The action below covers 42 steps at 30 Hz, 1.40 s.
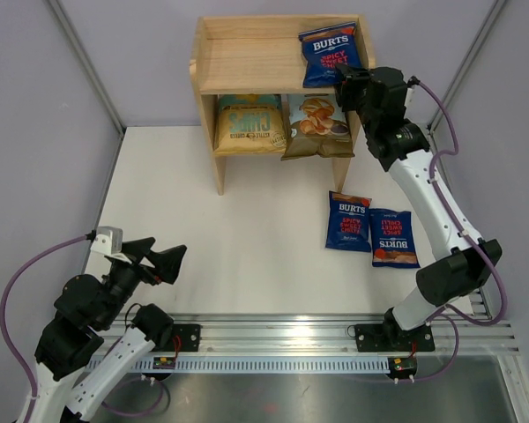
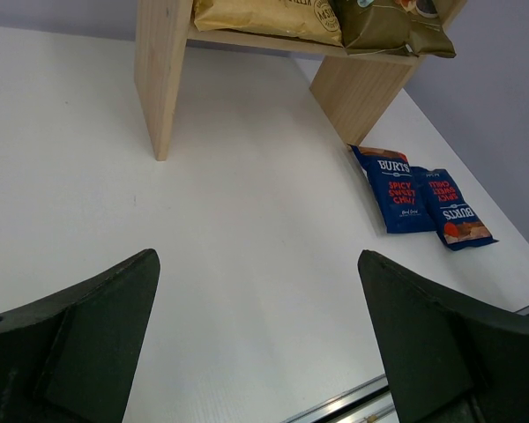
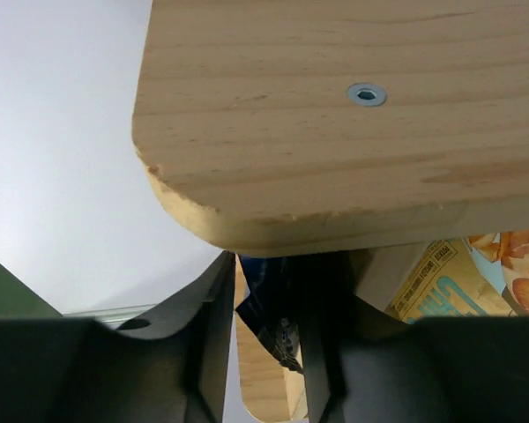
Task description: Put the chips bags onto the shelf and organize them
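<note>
One dark-blue Burts bag (image 1: 329,55) lies on the right end of the wooden shelf's (image 1: 247,62) top tier. My right gripper (image 1: 346,84) is at that bag's front corner. In the right wrist view its jaws (image 3: 269,352) stand a little apart under the shelf's side panel (image 3: 353,159), with the bag's dark edge (image 3: 273,308) between them and a gap beside it. The yellow bag (image 1: 249,123) and the Cassava bag (image 1: 317,126) stand on the lower tier. Two more Burts bags (image 1: 349,222) (image 1: 392,238) lie flat on the table. My left gripper (image 1: 154,260) hangs wide open and empty.
The white table (image 1: 247,247) is bounded by grey walls and an aluminium rail (image 1: 282,330) at the near edge. The left half of the top tier is bare wood. The left wrist view shows both table bags (image 2: 395,189) (image 2: 451,210) right of the shelf leg (image 2: 159,79).
</note>
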Each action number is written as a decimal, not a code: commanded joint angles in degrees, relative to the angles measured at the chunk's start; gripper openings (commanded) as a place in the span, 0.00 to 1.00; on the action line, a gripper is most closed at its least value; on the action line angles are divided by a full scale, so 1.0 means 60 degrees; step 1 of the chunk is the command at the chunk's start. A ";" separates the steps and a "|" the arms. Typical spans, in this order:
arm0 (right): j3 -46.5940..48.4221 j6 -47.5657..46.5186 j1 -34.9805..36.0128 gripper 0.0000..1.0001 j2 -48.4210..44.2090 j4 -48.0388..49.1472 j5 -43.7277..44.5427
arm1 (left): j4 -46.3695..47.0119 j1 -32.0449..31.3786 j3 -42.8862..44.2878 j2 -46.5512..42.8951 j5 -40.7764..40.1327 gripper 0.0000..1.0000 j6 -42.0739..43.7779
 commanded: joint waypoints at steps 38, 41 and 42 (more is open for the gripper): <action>-0.6790 -0.8732 -0.0043 0.99 -0.6998 -0.1554 -0.1744 | 0.0759 -0.0059 0.0198 0.2441 0.0561 0.99 -0.0787; -0.7550 -0.9160 -0.0028 0.99 -0.7845 -0.2975 -0.1120 | 0.2427 -0.0059 -0.0678 0.3304 0.2197 0.99 -0.1490; -0.7786 -0.8956 -0.0043 0.99 -0.8052 -0.3287 -0.0942 | 0.3374 -0.0059 -0.0843 0.3597 0.2508 0.99 -0.1869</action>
